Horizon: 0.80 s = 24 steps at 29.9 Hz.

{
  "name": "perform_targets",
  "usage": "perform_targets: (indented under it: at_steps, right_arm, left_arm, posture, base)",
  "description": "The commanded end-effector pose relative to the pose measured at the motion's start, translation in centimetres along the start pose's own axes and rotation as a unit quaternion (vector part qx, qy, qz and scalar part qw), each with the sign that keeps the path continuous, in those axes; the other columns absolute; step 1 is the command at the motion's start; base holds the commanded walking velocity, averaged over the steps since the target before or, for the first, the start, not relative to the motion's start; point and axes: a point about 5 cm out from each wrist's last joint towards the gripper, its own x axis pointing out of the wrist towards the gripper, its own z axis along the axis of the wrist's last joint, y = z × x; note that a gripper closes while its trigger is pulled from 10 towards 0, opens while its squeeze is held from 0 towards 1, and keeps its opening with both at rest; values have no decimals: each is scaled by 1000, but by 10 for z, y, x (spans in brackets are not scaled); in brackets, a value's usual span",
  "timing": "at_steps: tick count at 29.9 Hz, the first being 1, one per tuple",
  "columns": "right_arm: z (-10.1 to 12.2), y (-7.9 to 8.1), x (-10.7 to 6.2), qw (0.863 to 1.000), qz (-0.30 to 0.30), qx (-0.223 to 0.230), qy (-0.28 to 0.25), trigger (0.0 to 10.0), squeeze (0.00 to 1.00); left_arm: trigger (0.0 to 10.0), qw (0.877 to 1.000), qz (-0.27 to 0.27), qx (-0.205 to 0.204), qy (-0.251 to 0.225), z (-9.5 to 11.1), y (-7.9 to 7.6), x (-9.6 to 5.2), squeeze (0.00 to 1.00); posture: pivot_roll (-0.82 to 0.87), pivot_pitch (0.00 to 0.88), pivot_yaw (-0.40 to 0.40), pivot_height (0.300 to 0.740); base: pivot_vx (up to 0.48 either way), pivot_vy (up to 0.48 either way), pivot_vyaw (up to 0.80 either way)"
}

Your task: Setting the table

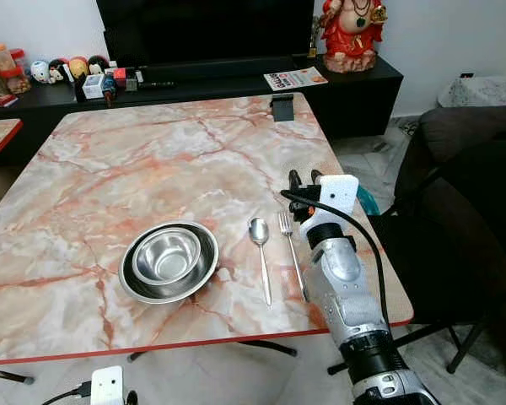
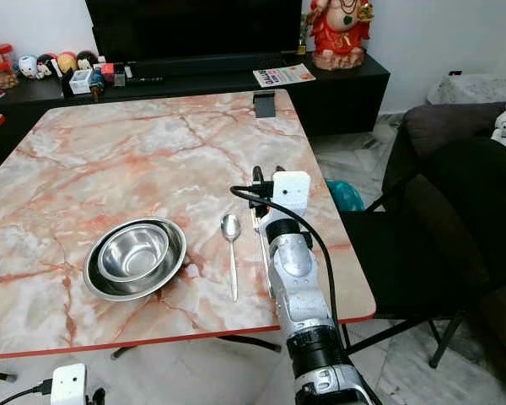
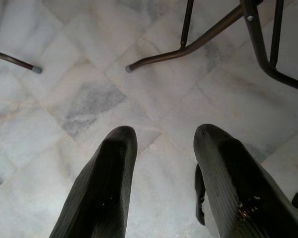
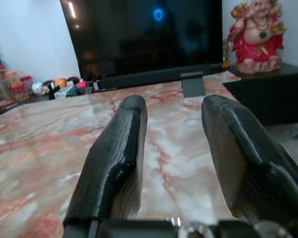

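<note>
A place setting is laid out near the front edge of the marble-patterned bench (image 1: 152,152): a small steel bowl (image 1: 167,255) is nested inside a wider steel dish (image 1: 204,274), a spoon (image 1: 260,253) lies just to the right of them with its bowl end pointing away from the robot, and a fork (image 1: 292,253) lies just beside the spoon, roughly parallel, tines away. Both pieces of cutlery are bright, slim and polished, and they rest flat on the bench, apart from each other and from the dish. The setting is judged to be largely complete as far as bowl, spoon and fork go; whether more pieces, such as a glass or a second setting, are to be added cannot be told. The right tool (image 1: 304,182) is held over the bench just beyond the fork's tines, its two black fingers (image 4: 116,158) spread apart with nothing between them; through the gap only the bench top is seen, with a small dark stand (image 4: 192,84) at the far edge. The left tool (image 3: 164,183) hangs low beside the bench, its fingers likewise parted and empty above the tiled floor (image 3: 79,99). Behind the bench, a black television (image 1: 204,29) stands on a low cabinet along with a red figurine (image 1: 352,34).
</note>
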Motion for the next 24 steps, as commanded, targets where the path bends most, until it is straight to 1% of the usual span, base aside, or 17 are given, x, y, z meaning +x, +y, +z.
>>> perform_targets:
  at_steps: [1, 12, 17, 24]
  right_arm:
    - [6, 2, 0, 1000, 5, -10, -18, 10000, 0]
    - [2, -2, -3, 1000, 3, -16, -17, 10000, 0]
    - [1, -1, -3, 1000, 5, -16, -17, 10000, 0]
    - [1, -1, -2, 1000, 6, -15, -18, 10000, 0]
  left_arm:
    - [10000, 1000, 4, -3, -8, 4, 0, 1, 0]
    - [10000, 1000, 2, -2, -4, 1, -3, 0, 0]
    - [10000, 1000, 7, -18, 0, -1, -2, 0, 0]
    - [10000, 1000, 9, -18, 3, -2, -1, 0, 0]
  posture:
    - [-6, 0, 54, 732]
    - [-11, 0, 49, 732]
    - [-8, 0, 45, 732]
    - [-7, 0, 44, 732]
  base:
    - [0, 0, 0]
    - [0, 0, 0]
    - [0, 0, 0]
    - [0, 480, 0]
